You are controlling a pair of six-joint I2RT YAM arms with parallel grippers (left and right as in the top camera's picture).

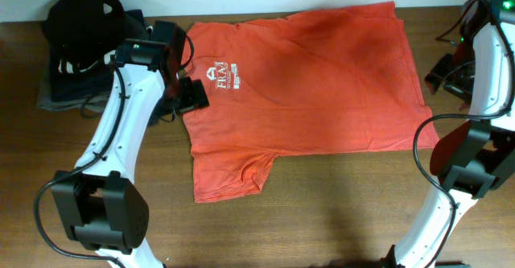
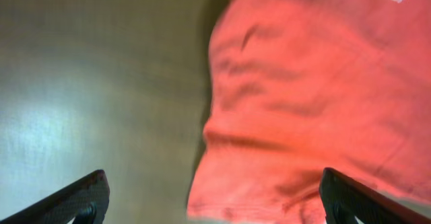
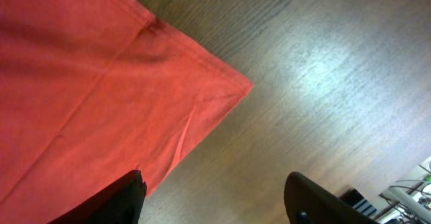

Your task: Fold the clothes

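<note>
A brown wooden desk (image 1: 322,220) below a pale wall carries the orange-red T-shirt (image 1: 322,83), spread flat. Its long axis runs from the left tool (image 2: 215,207), at the collar end, to the right tool (image 3: 215,200), just off a hem corner. Both tools are spread and empty, and the left looks nearer. Dark clothes (image 1: 80,35) lie behind the left tool.

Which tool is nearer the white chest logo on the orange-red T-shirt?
Left. The left tool sits right beside the white logo; the right tool is beyond the hem of the T-shirt, at the opposite end.
</note>
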